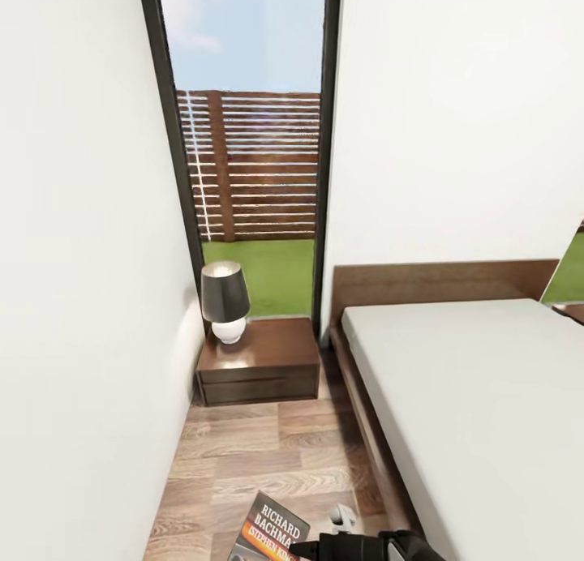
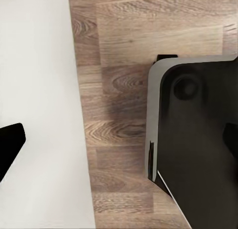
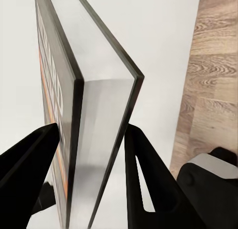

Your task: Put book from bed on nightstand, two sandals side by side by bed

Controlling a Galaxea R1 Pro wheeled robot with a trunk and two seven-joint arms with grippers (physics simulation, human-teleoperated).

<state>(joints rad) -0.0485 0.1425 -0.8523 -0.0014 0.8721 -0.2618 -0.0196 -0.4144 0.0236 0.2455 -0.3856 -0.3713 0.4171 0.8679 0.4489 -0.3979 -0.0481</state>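
Note:
My right gripper (image 3: 91,154) is shut on the book (image 3: 84,114), with a black finger pressed on each cover, and holds it upright. In the head view the book (image 1: 272,533), with its dark cover, orange band and white lettering, is at the bottom edge over the wood floor, with the right gripper (image 1: 349,547) beside it. The nightstand (image 1: 259,362) stands ahead against the window, between the left wall and the bed (image 1: 478,399). My left gripper (image 2: 119,144) is open above the floor, next to the wall. The sandals are out of view.
A lamp (image 1: 225,301) with a dark shade takes up the nightstand's left half; its right half is bare. A narrow strip of floor (image 1: 259,456) runs between the white wall (image 1: 81,301) and the bed frame. A small white-grey object (image 1: 341,516) shows near the book. The robot's base (image 2: 198,139) is close to the wall.

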